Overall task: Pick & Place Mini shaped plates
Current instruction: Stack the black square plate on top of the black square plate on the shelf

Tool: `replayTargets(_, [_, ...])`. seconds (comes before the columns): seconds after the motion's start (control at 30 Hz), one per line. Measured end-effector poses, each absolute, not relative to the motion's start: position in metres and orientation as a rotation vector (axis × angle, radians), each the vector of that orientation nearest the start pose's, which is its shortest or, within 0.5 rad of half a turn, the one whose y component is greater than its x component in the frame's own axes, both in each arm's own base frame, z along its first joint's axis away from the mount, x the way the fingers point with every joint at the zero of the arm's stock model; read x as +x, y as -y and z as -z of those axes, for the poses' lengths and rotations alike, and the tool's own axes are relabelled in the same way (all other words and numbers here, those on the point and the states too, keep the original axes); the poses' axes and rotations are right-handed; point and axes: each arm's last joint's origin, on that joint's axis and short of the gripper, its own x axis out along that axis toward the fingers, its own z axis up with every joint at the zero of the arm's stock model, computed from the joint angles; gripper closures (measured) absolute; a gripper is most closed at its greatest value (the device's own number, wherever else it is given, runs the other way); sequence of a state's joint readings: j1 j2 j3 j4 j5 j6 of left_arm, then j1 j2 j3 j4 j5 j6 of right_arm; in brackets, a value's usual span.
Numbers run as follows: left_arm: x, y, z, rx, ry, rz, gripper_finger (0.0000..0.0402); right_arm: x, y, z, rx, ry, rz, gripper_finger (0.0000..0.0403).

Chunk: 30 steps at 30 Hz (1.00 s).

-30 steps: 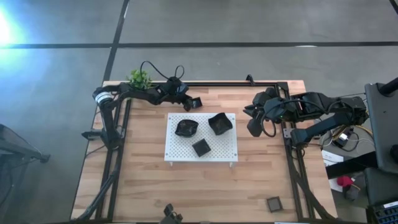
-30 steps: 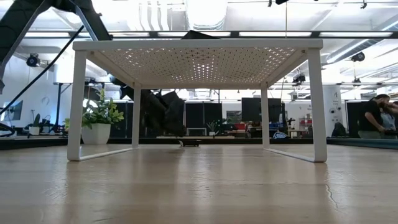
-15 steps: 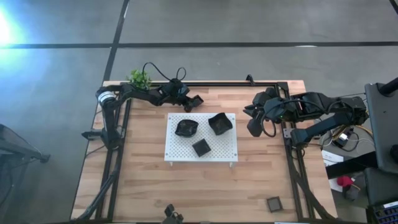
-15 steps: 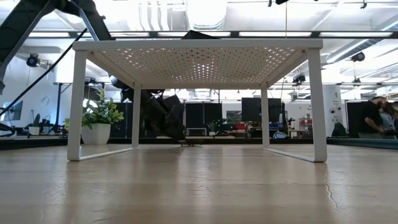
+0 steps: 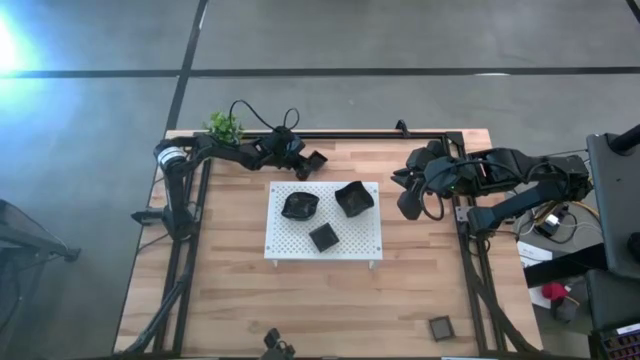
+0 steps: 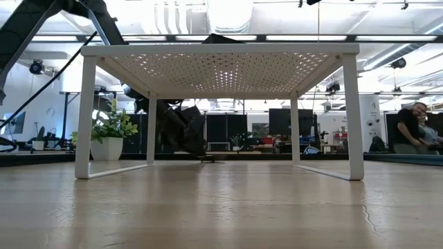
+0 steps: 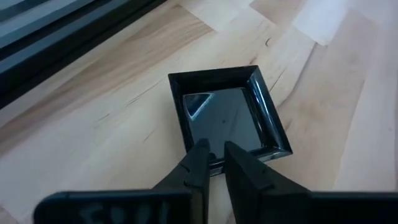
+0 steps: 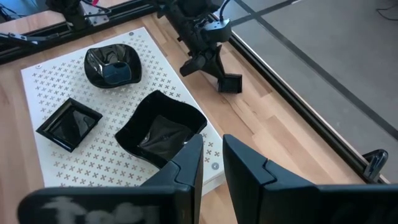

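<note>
My left gripper (image 5: 311, 163) (image 7: 216, 152) is at the table's far side, just beyond the white perforated board (image 5: 288, 240), and is shut on a small black rectangular mini plate (image 7: 227, 115) (image 8: 231, 84). Three more black mini plates rest on the board: a rounded one (image 5: 299, 205), a wavy-edged one (image 5: 353, 198) and a square one (image 5: 323, 237). Another small dark plate (image 5: 440, 327) lies near the table's near right corner. My right gripper (image 5: 410, 205) (image 8: 212, 155) waits right of the board, shut and touching nothing. My left gripper holds the rectangular plate by its rim beside a corner (image 7: 217, 163), the two fingers close together on it. The fingers (image 7: 199, 155) slant down from the table's left. The fingertips hide the exact place of contact. The plate sits low at the table top, hollow side up.
A small green plant (image 5: 224, 126) (image 6: 111, 128) stands at the far left corner behind the left arm. The board stands on legs (image 6: 86, 117) above the table. A black frame rail (image 5: 380, 135) runs along the far edge. Bare wood lies on the near side of the board.
My left gripper has hardly moved, still shut on the rectangular plate. The plate still sits low at the table. The right arm has kept still.
</note>
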State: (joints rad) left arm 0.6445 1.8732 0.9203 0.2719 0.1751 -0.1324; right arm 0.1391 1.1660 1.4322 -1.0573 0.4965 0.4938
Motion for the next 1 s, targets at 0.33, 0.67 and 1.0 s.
replayTargets(0.33, [0.291,-0.213,-0.126,-0.410,-0.654,-0.509,0.0401,0.202,-0.014,-0.402,0.217,-0.649,0.512,0.0346])
replayTargets(0.67, [0.283,-0.210,-0.136,-0.390,-0.719,-0.564,0.0401,0.202,-0.014,-0.402,0.217,-0.650,0.512,0.0346])
replayTargets(1.0, [0.274,-0.205,-0.140,-0.367,-0.819,-0.608,0.0401,0.202,-0.014,-0.402,0.217,-0.651,0.510,0.0346])
